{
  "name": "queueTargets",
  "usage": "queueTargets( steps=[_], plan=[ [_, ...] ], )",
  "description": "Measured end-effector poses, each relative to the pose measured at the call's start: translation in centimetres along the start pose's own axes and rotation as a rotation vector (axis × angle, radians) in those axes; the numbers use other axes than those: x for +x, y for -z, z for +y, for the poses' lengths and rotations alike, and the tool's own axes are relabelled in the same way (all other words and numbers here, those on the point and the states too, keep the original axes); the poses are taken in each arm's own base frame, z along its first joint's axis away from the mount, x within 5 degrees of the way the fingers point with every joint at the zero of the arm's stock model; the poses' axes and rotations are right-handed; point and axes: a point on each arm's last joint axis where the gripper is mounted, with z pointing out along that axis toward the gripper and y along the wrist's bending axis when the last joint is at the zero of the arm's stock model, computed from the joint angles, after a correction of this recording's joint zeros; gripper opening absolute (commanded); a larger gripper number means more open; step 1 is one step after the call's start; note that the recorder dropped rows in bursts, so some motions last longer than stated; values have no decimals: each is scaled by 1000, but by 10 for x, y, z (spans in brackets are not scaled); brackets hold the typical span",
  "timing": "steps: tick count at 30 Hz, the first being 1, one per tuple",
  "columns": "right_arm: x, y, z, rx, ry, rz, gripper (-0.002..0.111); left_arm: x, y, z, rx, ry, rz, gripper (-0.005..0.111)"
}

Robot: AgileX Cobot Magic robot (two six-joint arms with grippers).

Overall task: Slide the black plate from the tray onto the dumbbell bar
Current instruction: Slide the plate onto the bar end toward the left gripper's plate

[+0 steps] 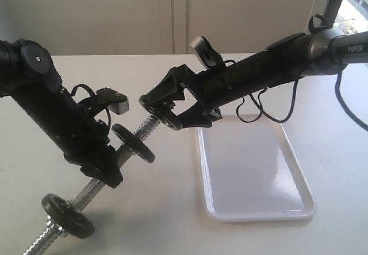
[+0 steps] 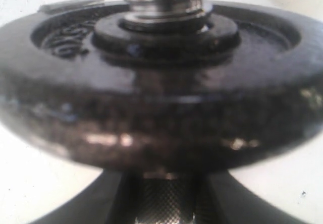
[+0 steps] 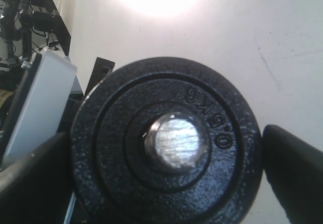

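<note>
The dumbbell bar [image 1: 89, 190] slants up-right; black plate [image 3: 111, 148] seemingly on its tip.

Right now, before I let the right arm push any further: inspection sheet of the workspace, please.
Surface: white table, a thin scratch and small specks seen.
Job's things: black plate sits on the upper tip of the tilted dumbbell bar, and the bar's end shows through its hole. The tray holds nothing.
Clutter: two more black discs are on the bar. Nothing loose seen.
Grippers: left gripper is shut on the bar between those discs. The right gripper has its fingers on either side of the plate's rim.
Cables: black cable hangs in loops from the right arm over the tray's far end.
Surroundings: pale wall panels behind, window at far right.
</note>
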Motion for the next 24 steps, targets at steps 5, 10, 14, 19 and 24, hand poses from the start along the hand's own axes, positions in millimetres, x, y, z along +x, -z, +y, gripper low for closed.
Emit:
queueTargets(
  steps=[5,10,14,19,24],
  plan=[
    [3,-11,6,-7,11,24,0,-1,1,-1,8,15,-14,0],
    [6,-18,10,-12,21,43,0,-2,2,-2,10,19,-19,0],
    [7,-21,11,-10,26,52,0,-2,3,-2,11,22,-22,0],
    [8,-22,12,-11,28,56,34,-2,3,-2,13,25,-24,0],
    [8,-22,12,-11,28,56,105,-2,3,-2,11,25,-25,0]
  ],
)
